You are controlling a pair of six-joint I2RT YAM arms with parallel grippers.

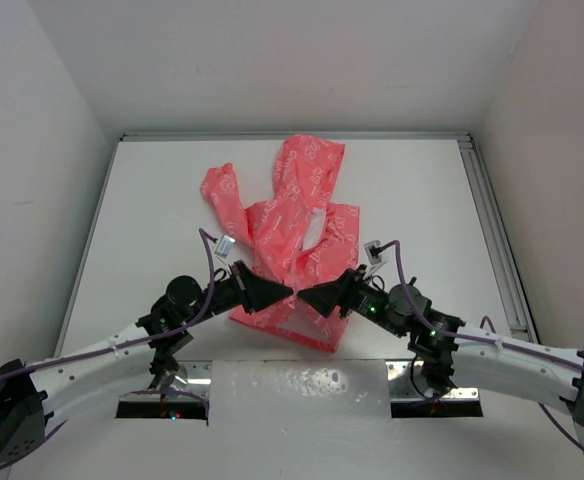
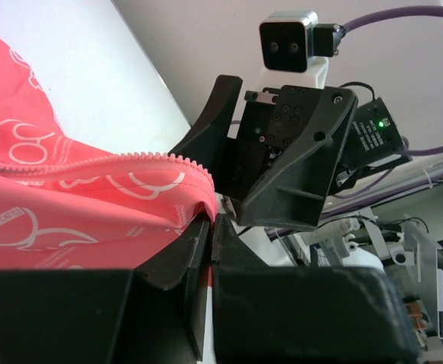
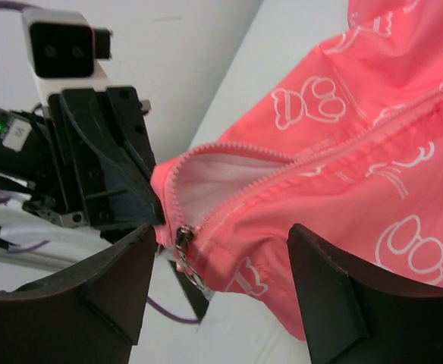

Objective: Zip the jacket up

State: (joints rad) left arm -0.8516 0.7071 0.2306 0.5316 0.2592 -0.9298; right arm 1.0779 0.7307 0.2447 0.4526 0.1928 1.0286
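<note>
The jacket point(image 1: 292, 230) lies bunched on the white tabletop point(image 1: 162, 200), its near part lifted well above it, hood at the far side and hem toward our arm bases. Our left gripper point(image 1: 284, 291) is clamped on the hem beside the zipper's foot. Our right gripper point(image 1: 306, 297) meets it tip to tip, jaws spread wide and holding nothing. The zipper slider point(image 3: 183, 236) sits between its fingers, close to one. The zipper runs from there toward the hood, so we judge the pull goes that way. Walls enclose three sides.
</note>
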